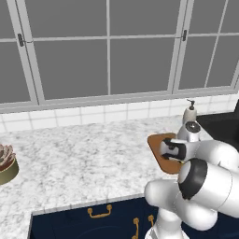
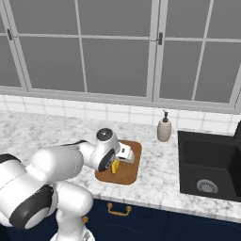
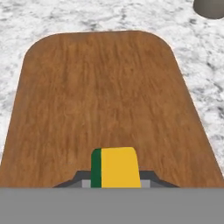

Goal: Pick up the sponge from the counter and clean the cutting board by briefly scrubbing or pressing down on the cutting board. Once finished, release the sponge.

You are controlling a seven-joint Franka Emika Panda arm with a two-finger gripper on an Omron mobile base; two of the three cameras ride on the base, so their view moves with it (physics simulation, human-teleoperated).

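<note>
Sponge (image 3: 114,168) nearest hand camera, held on its edge between dark fingers (image 3: 148,177) of gripper (image 3: 114,179); green layer on left, yellow on right. Gripper (image 2: 114,165) closed narrow on sponge, over near part of cutting board (image 3: 100,96). Board lies flat on marble counter (image 2: 160,176), near front edge. Soap bottle (image 2: 164,128) stands behind board, by tiled wall. Black sink (image 2: 212,164) to right. Bowl with plant (image 1: 6,163) far at left.

A home kitchen, rendered rather than real. Marbled white-and-grey worktop (image 2: 160,181) over navy drawers (image 1: 84,224) with gold handles (image 1: 100,213). White tiled backsplash (image 2: 94,112) beneath grey-framed windows (image 2: 113,47). Black sink (image 2: 209,164) set into the stone, soap dispenser (image 2: 164,128) beside it. Wooden cutting board (image 2: 129,172) and potted succulent (image 1: 6,162) laid out.
</note>
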